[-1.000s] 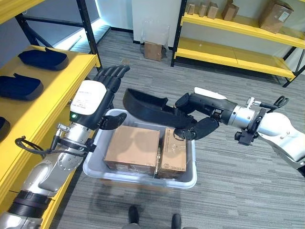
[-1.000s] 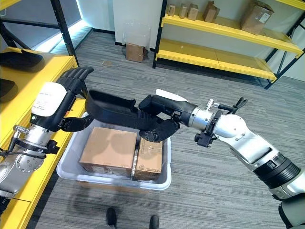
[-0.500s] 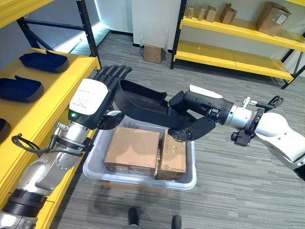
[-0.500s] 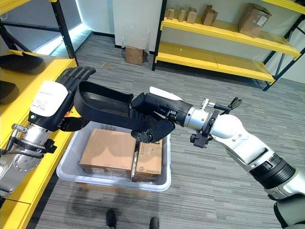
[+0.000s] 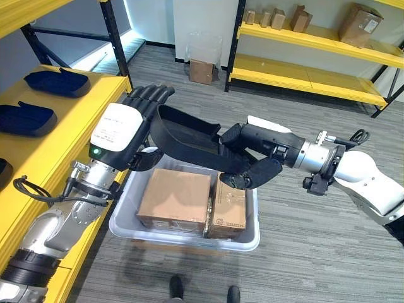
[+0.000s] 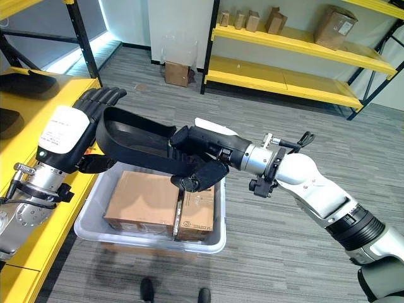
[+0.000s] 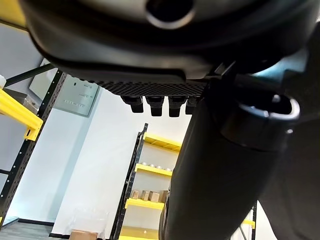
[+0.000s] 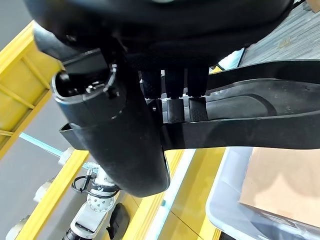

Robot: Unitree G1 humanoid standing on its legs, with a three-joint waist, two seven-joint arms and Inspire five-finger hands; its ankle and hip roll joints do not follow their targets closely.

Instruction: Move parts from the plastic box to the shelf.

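Right hand (image 5: 252,158) pinches the black part (image 5: 186,136), held above the plastic box (image 5: 123,218), beside the yellow shelf's (image 5: 76,120) edge. Left hand (image 5: 129,126), fingers straight, meets the part's far end. Right wrist view shows fingers (image 8: 175,107) curled over the part's rim.

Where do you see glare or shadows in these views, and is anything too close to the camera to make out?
Left eye view: a bright light strip glows behind the rack. Right eye view: dim shadow on the carpet below the plastic box. Left wrist view: the left hand looms large, dark and featureless.
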